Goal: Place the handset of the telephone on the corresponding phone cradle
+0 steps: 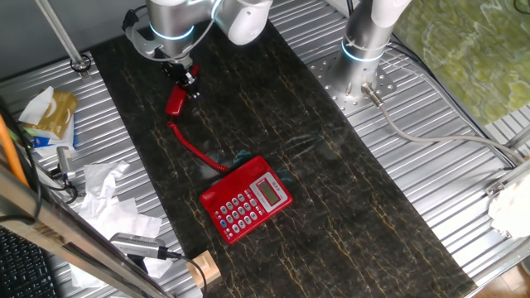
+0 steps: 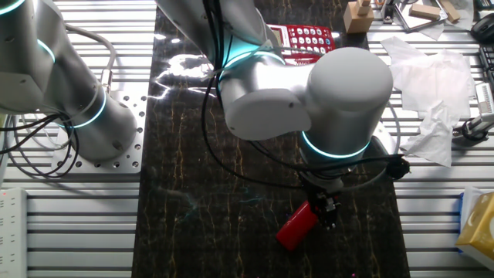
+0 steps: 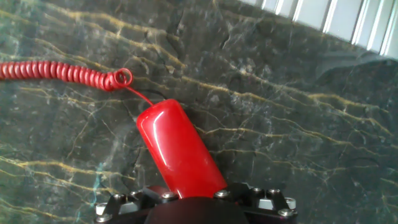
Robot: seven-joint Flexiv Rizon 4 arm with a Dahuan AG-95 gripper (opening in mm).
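Item, nearest the hand camera: the handset, glossy red, its rounded end pointing to the upper left of the hand view, its lower end running in under the black body of the jaws at the bottom edge. The jaws appear closed on it, though the fingertips themselves are hidden; in one fixed view the handset hangs tilted just below them, upper left of centre. Whether it touches the surface below cannot be told.

Item: coiled red cord, stretching from the handset's rounded end to the left edge of the hand view; in one fixed view the cord runs diagonally down to the right.

Item: worktop, dark marble-patterned, with gold veining.

Item: the telephone, square red base with grey-white buttons and a pale display, lying flat at lower centre of one fixed view, well apart from the handset. The phone cradle is the red strip along its upper-left edge, beside the keys, unoccupied.

Item: crumpled white paper, on the ribbed metal at lower left.

Item: wooden block, at the bottom edge.
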